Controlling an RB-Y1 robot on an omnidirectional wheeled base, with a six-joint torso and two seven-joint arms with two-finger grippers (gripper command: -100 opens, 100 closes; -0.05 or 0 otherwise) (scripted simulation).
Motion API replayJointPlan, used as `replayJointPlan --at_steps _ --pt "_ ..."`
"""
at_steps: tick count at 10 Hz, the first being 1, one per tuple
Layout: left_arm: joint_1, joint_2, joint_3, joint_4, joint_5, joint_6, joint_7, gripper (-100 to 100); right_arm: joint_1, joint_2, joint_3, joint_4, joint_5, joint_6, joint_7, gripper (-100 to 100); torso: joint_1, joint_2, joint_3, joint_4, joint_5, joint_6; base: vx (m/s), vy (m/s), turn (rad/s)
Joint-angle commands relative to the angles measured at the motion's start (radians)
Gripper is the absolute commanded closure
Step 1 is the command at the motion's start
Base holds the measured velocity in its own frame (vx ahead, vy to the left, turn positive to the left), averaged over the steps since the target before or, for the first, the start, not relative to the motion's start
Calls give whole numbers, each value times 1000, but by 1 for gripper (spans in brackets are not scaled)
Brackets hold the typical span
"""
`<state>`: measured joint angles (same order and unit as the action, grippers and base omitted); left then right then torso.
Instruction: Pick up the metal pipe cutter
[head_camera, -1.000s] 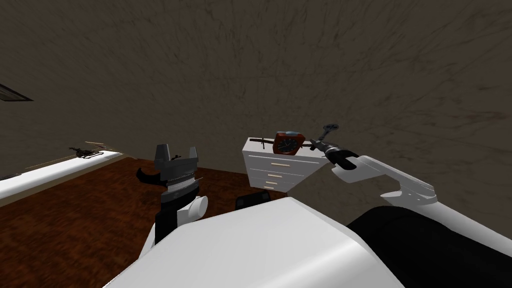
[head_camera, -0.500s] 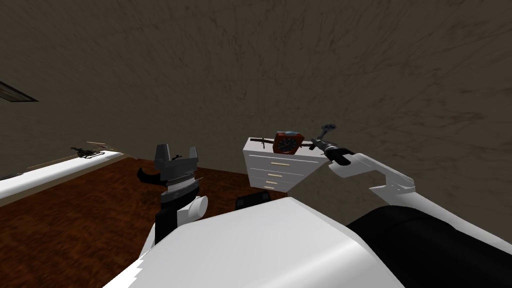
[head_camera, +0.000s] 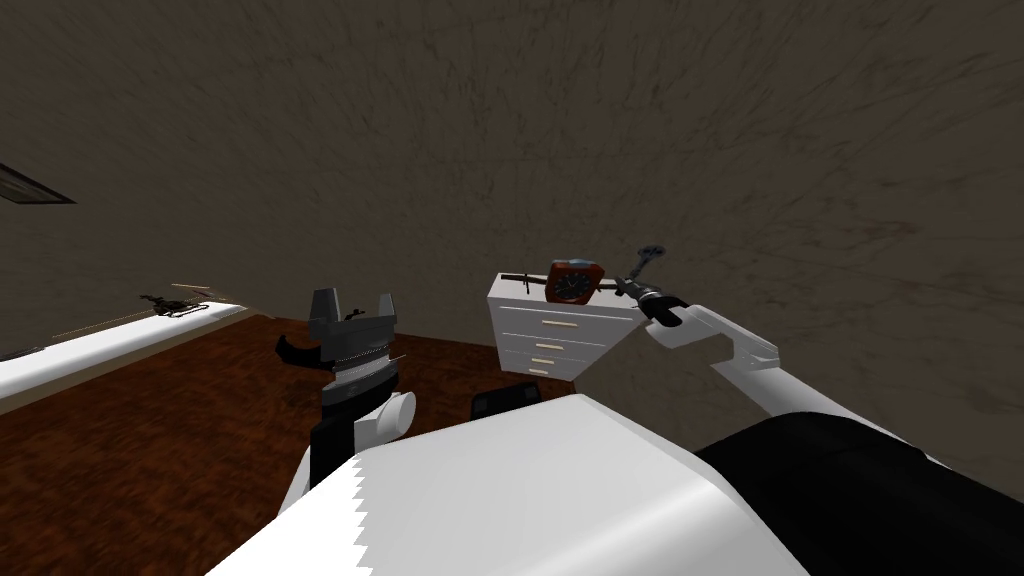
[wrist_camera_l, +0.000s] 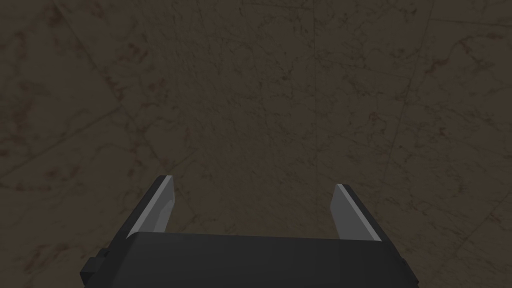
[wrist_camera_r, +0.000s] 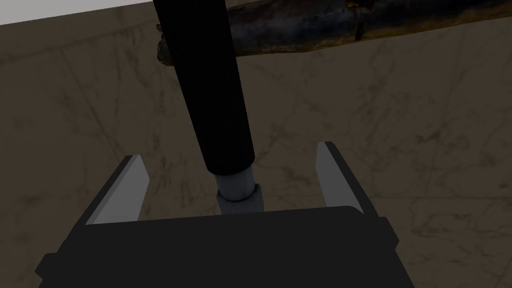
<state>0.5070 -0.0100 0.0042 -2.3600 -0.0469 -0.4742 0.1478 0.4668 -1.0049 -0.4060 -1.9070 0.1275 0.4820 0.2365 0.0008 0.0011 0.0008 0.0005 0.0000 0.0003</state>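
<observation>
Wall, mottled brown, backs the scene, and a dark wood floor runs beneath it to a white ledge at the far left. A white chest of drawers stands against the wall just right of centre. On its top sits a red clock with a dark face, and a thin, dark, rusty-looking bar lies left of it.

The pipe cutter is at the chest's right end, just right of the clock. Its round head points up and away, and the black part reaching out past the chest's edge toward the robot is the right gripper's wrist.

The right forearm has pushed farther left and away over the last second, while the cutter has barely shifted. That has carried the right gripper along the handle. In the right wrist view the black handle and its pale grey collar now run down between the two fingers to the gripper's body. The fingers stand wide apart with a gap on each side, touching nothing, so the pincer is spread around the handle and not yet gripping it.

The reach looks finished and the tool seems well seated for a grasp. What is left is probably to close on the handle and lift. The handle sits slightly nearer one finger, so it may slide a little as the fingers close.

The left gripper is held up at the near left, well apart from the chest, with its fingers spread and empty.
</observation>
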Motion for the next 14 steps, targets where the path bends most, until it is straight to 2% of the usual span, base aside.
replayJointPlan --at_steps 1,2,3,4,6,8,9,10,11,12,13,14 --pt "0 0 0 0 0 0 0 0 -50 3 7 50 3 0 1 -100 0 0 0 0 0 0 11 -3 0" --pt "0 0 0 0 0 0 0 0 -70 3 7 84 3 0 1 -100 -1 -1 -1 0 0 0 11 -5 -1" --pt "0 0 0 0 0 0 0 0 -70 3 7 100 3 0 1 -100 -1 -2 -1 -1 0 0 6 -4 5" --pt "0 0 0 0 0 0 0 0 -114 12 57 132 47 -48 -14 -100 -1 -2 -1 0 0 0 -75 36 -48" --pt "0 0 0 0 0 0 0 0 -185 12 111 209 47 -86 -14 -100 2 3 2 1 0 0 -66 42 -14" --pt "0 0 0 0 0 0 0 0 -242 12 111 269 47 -86 -14 -100 0 1 0 0 0 0 -11 -1 1" --pt "0 0 0 0 0 0 0 0 -260 12 111 297 47 -86 -14 -100 -1 -1 0 0 0 0 7 -6 2" --pt "0 0 0 0 0 0 0 0 -260 12 111 323 47 -86 -14 -100 -1 -1 -1 0 0 0 6 -3 0" --pt "0 0 0 0 0 0 0 0 -305 21 160 350 90 -134 -29 -100 -1 -2 -1 0 0 0 -59 37 -49" --pt "0 0 0 0 0 0 0 0 -343 21 193 386 90 -153 -29 -100 1 1 0 0 0 0 -88 51 -25" --pt "0 0 0 0 0 0 0 0 -374 21 215 415 90 -173 -29 -100 2 3 2 1 0 0 -55 27 0" --pt "0 0 0 0 0 0 0 0 -401 21 215 448 90 -173 -29 -100 1 2 1 1 0 0 -20 4 2"
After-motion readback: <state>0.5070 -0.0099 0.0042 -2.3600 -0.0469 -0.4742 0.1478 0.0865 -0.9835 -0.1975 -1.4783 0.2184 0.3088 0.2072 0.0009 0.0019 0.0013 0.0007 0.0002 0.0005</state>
